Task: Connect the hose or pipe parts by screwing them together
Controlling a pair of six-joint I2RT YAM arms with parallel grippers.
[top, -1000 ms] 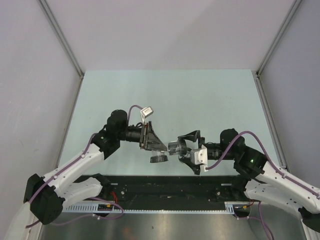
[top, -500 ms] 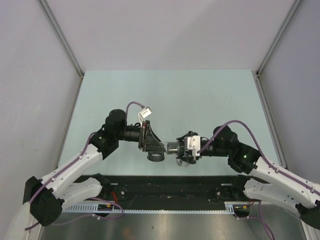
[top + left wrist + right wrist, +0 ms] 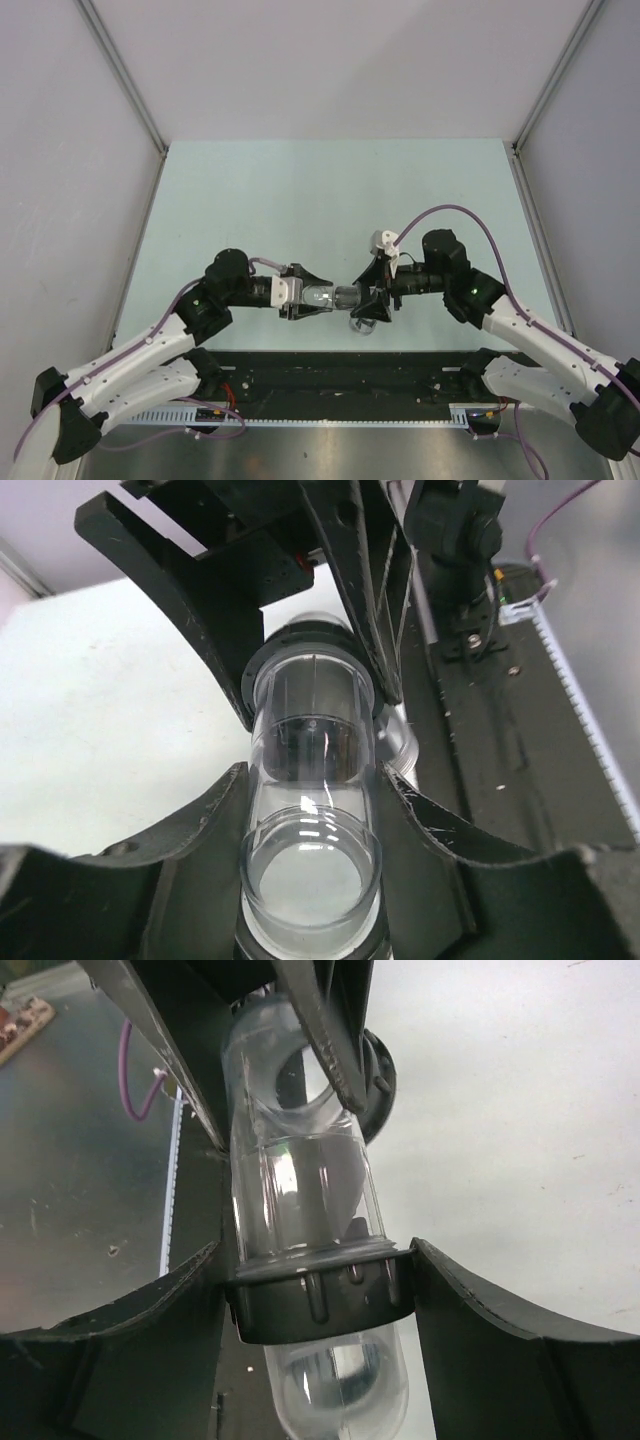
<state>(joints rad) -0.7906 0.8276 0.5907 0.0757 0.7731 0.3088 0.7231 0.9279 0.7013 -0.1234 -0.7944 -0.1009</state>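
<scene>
A clear pipe part (image 3: 335, 296) hangs level above the table's near edge, between my two grippers. My left gripper (image 3: 318, 298) is shut on its open clear end (image 3: 312, 865), with one finger (image 3: 195, 825) on each side of the tube. A ribbed dark ring (image 3: 320, 1295) sits on the same clear tube (image 3: 300, 1195), and my right gripper (image 3: 318, 1300) is shut on that ring. A rounded clear end (image 3: 340, 1390) sticks out behind the ring. In the left wrist view the dark ring (image 3: 300, 645) is at the tube's far end, between the right gripper's fingers. A second dark ring (image 3: 380, 1080) shows further along.
The pale green table (image 3: 330, 200) lies below, with grey walls on three sides. A black base plate (image 3: 340, 375) and a metal rail (image 3: 330, 418) run along the near edge. Purple cables (image 3: 470, 215) loop over both arms.
Both arms have swung round and dropped, bringing the pipe level between them. The right gripper, wide open a second ago, has turned and closed on the dark ring.
</scene>
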